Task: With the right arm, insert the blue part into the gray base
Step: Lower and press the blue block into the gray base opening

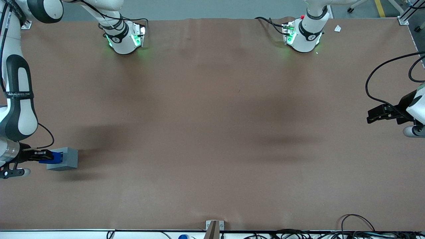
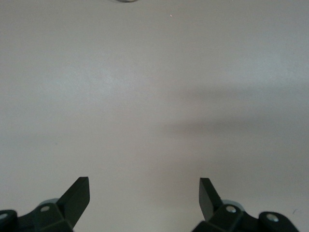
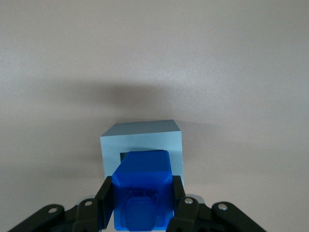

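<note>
The gray base stands on the brown table at the working arm's end. In the right wrist view the gray base shows its square recess. The blue part is held between my black fingers, its lower end at or just inside the recess mouth. How deep it sits is hidden by the block itself. From the front, the blue part sits at the base's edge with my gripper shut on it, the right arm reaching in from the table's side.
The brown table spreads wide toward the parked arm's end. Two arm bases stand farther from the front camera. A metal bracket and cables lie along the near edge.
</note>
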`<move>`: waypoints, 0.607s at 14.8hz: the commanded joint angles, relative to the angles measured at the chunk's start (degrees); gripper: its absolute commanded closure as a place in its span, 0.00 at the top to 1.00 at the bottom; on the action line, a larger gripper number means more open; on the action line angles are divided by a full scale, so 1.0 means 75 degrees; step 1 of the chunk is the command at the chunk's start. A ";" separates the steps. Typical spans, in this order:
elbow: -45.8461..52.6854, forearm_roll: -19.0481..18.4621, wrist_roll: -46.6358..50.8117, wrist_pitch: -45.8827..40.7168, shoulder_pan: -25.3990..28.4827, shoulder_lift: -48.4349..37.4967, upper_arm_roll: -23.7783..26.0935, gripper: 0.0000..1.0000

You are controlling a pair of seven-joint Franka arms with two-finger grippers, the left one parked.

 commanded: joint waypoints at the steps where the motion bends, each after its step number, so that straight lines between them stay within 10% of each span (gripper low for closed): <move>1: 0.0076 -0.0052 -0.0037 -0.0166 -0.0094 0.0096 0.0124 0.00; 9: 0.0264 -0.0052 -0.0014 -0.0296 -0.0059 0.0107 0.0124 0.00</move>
